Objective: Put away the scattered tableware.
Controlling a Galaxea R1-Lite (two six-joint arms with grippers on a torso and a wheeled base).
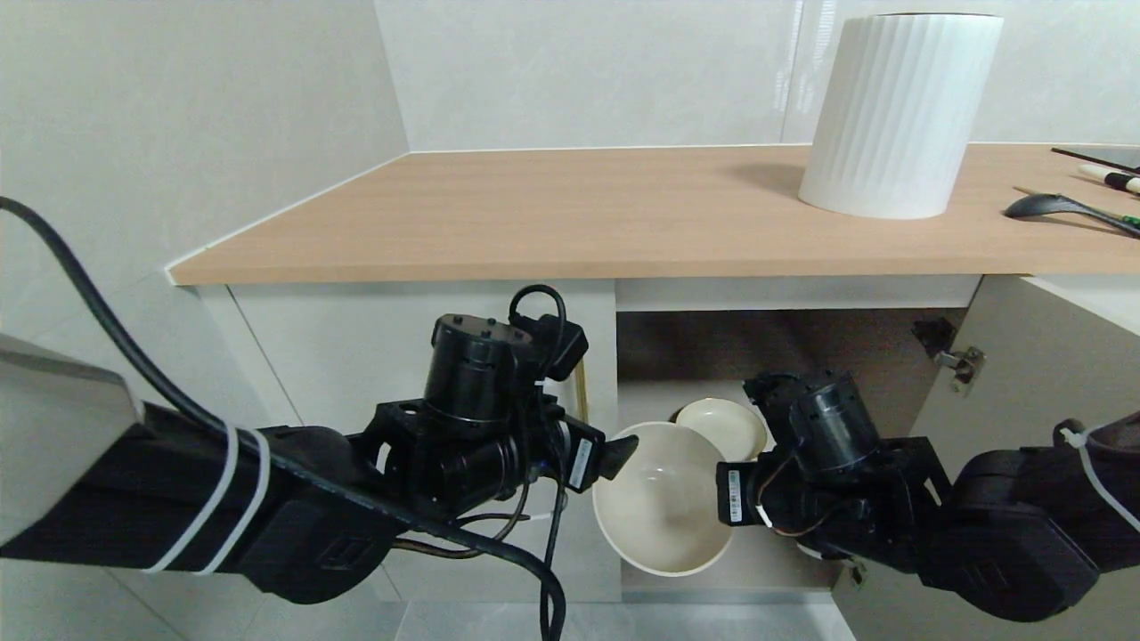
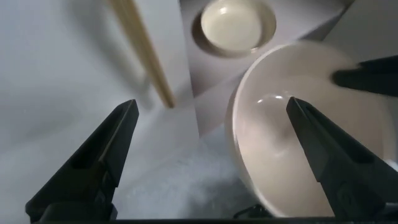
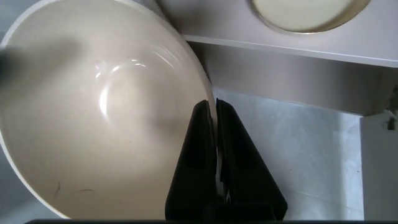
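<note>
**Spotter:** Where's the big bowl right now?

**Operator:** I've got the large cream bowl (image 1: 663,499) up in the air at the mouth of the open cabinet (image 1: 784,338), under the desk (image 1: 579,214). It's tilted, with its hollow facing up towards my head camera.

**Spotter:** And what's holding it?

**Operator:** My right end effector (image 3: 216,118). The fingers are pinched down on the bowl's right rim, one inside the wall and one outside, with only the rim's thickness between them.

**Spotter:** What about the left?

**Operator:** The left end effector (image 2: 211,106) is spread wide with nothing in it. It sits just beside the bowl's left rim. One fingertip is very near the rim, but I can't tell whether it touches.

**Spotter:** Anything in the cabinet already?

**Operator:** A smaller cream bowl (image 1: 723,425) sits upright on the cabinet shelf, farther in than the big one. The right-hand door (image 1: 1024,374) is swung open and its hinge (image 1: 957,363) shows. The left door is shut, and its gold-coloured handle (image 2: 146,56) is near my left fingers.

**Spotter:** And up top?

**Operator:** A tall white ribbed container (image 1: 891,116) stands on the desk. A black ladle (image 1: 1042,205) and some thin utensils (image 1: 1109,181) lie at the far right.
</note>
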